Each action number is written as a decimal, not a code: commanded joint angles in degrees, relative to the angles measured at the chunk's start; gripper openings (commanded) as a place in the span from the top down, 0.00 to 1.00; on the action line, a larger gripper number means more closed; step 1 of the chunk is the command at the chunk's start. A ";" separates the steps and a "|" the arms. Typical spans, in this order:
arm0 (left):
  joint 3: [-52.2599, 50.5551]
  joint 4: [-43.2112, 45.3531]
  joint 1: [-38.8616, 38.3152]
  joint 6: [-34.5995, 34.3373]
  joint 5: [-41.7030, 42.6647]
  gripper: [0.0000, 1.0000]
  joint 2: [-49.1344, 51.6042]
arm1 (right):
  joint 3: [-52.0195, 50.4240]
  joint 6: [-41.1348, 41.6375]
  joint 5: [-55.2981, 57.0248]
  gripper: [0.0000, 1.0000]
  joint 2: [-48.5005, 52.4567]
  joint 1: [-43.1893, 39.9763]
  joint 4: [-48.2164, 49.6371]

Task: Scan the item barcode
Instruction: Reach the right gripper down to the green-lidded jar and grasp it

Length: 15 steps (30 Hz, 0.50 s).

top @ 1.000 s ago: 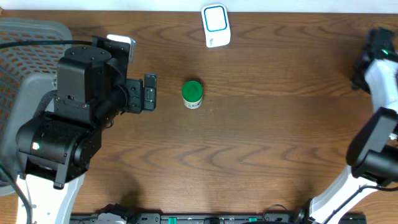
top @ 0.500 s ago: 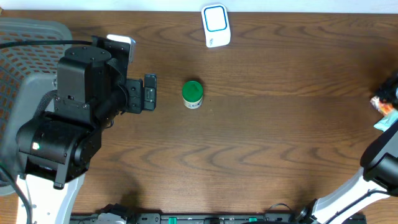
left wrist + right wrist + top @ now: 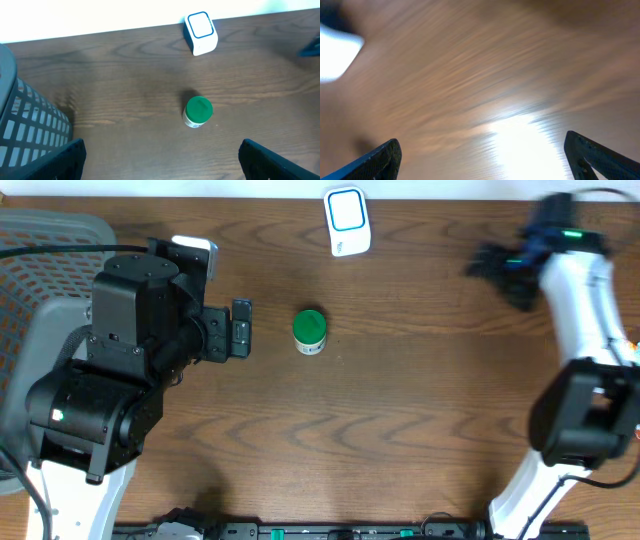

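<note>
At the middle of the table (image 3: 420, 400), a small jar (image 3: 309, 331) with a green lid stands upright and alone, touched by nothing. No barcode shows from above or from the left wrist view; it is presumably on the pale side wall, which the lid largely hides. The scanner (image 3: 347, 221), a white unit with a blue-outlined face, lies close to the far edge of the table, well apart from the jar and slightly to its right. The left gripper (image 3: 167, 162) is well above the jar's height and off to its left, not in contact, with fingers spread wide and nothing between them. This placement looks like a raised hold, not a line-up for a grasp on the jar. The right gripper (image 3: 482, 157) is over bare wood toward the far right, also spread and empty. Its wrist view is smeared, so finer detail cannot be told. A grey mesh basket (image 3: 40, 250) occupies the left edge, beside the left arm. It limits room on that arm's outer side. Open wood surrounds the jar on every side, and the way from the jar to the scanner is unobstructed. There is little margin behind the scanner, so the jar is best presented from the near side. The right arm, standing off to the scanner's right, could crowd that approach.
</note>
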 commanded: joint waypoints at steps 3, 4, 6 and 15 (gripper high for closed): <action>-0.24 0.00 0.26 -0.28 -0.72 0.02 -0.04 | 0.24 2.73 -1.51 0.01 -0.74 15.39 1.33; -0.24 0.00 0.26 -0.28 -0.72 0.02 -0.04 | 0.24 2.78 -1.95 0.01 -0.74 17.79 1.75; -0.24 0.00 0.26 -0.28 -0.72 0.02 -0.04 | 0.24 4.13 -1.77 0.01 -0.74 22.05 2.16; -0.24 0.00 0.26 -0.28 -0.72 0.02 -0.04 | 0.66 13.00 5.05 0.01 -0.52 34.14 3.76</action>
